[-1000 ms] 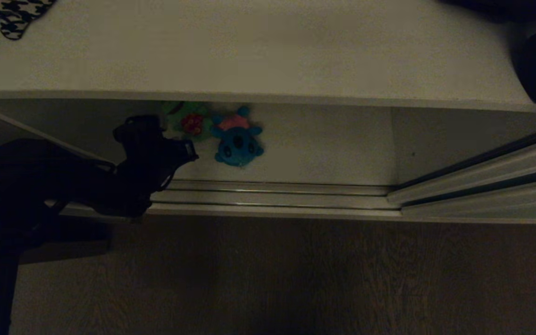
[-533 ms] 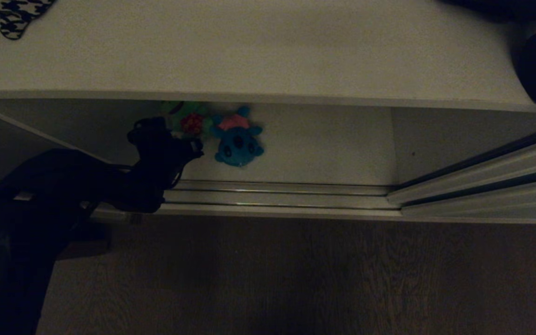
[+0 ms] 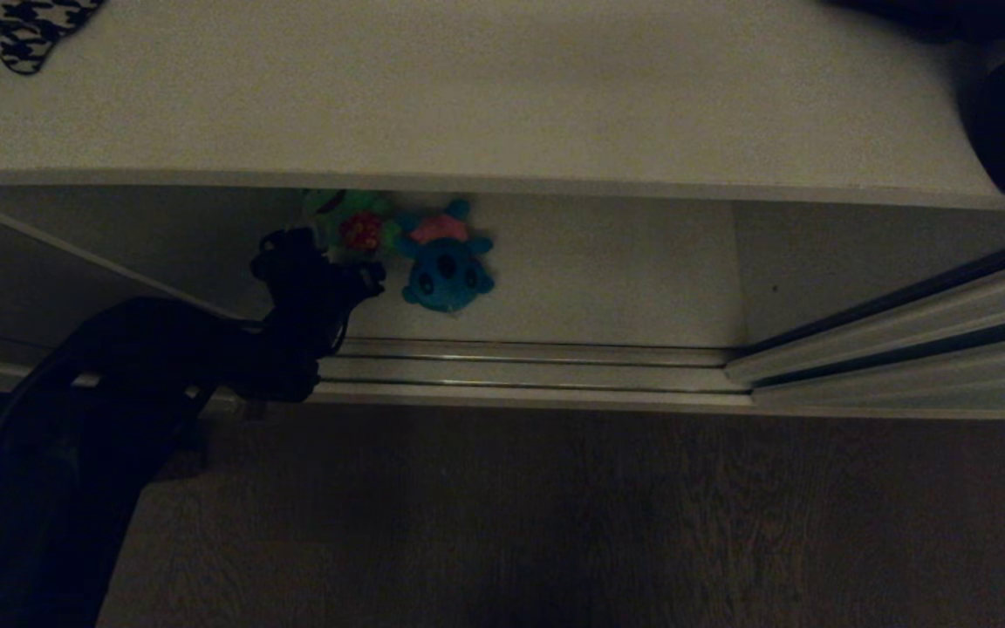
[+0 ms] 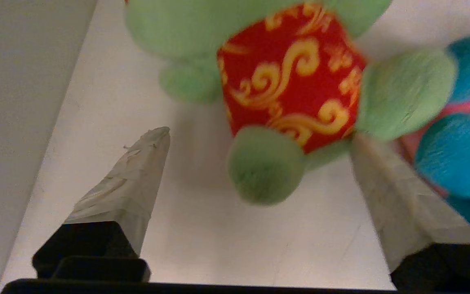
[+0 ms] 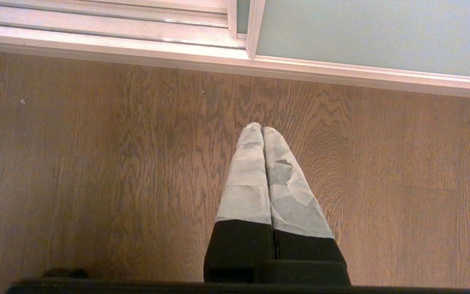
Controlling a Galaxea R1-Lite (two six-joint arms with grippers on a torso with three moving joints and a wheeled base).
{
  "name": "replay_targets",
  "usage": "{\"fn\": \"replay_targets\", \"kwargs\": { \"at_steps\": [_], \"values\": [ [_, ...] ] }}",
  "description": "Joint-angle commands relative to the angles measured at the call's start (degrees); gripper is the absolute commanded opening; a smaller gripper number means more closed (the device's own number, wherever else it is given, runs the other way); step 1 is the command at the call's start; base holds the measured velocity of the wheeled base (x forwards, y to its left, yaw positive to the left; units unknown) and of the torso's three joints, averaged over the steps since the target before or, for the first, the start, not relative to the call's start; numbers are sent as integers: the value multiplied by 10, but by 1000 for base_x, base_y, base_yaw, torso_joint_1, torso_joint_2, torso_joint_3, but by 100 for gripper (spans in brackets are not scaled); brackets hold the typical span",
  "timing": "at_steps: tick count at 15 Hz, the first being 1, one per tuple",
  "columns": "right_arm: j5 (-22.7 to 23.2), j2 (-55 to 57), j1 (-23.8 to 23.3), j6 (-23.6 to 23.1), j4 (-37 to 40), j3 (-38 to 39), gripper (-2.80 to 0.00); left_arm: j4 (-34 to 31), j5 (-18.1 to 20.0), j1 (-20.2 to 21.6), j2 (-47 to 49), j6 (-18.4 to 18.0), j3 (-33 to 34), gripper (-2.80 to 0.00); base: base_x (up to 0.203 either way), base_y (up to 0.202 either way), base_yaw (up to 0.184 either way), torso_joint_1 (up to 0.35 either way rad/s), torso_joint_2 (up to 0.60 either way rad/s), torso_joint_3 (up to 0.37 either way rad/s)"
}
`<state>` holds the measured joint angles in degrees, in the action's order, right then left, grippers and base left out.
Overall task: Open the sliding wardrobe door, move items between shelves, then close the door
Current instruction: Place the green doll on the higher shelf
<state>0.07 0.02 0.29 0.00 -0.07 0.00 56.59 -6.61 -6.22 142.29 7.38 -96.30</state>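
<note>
My left gripper (image 4: 259, 139) has its jaws spread wide, nothing clamped. Green frog (image 4: 292, 77) lies just ahead of the taped fingers (image 4: 129, 183); one leg sits between them, and the far finger seems to brush its side, though I cannot confirm contact. Teal-blue toy (image 4: 459, 155) lies touching the frog on the side away from the wardrobe wall.

Head view: left gripper (image 3: 321, 266) reaches into the low compartment, frog (image 3: 354, 228) and teal-blue toy (image 3: 446, 262) side by side on the bottom shelf (image 3: 607, 279), partly under the front edge of the upper shelf (image 3: 468, 87). Sliding wardrobe door (image 3: 904, 349) is pushed off to the right, opening clear.

Right gripper (image 5: 262, 130) hangs over the wood floor (image 5: 96, 163), fingers pressed together, empty, near the door track.

Progress, my read: door opening done. Both toys lie on the lower shelf; whether they belong there I cannot tell. Door closing remains.

Writing: none readable. The frog's red patch carries gold swirl ornament only.
</note>
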Motion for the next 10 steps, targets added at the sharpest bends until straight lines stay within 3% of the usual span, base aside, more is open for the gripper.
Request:
{"fn": "replay_targets", "kwargs": {
  "at_steps": [1,3,4,10],
  "values": [
    [0,-2,1,0,0,0,-280,5,-1,-1,13,1,-4,0,0,0,0,0,0,0],
    [0,-2,1,0,0,0,-280,6,-3,-1,18,2,-11,0,0,0,0,0,0,0],
    [0,-2,0,0,0,0,-280,6,-2,-1,19,2,-15,-280,0,0,0,0,0,0],
    [0,-2,0,0,0,0,-280,7,2,-1,17,5,-21,-280,0,0,0,0,0,0]
  ]
}}
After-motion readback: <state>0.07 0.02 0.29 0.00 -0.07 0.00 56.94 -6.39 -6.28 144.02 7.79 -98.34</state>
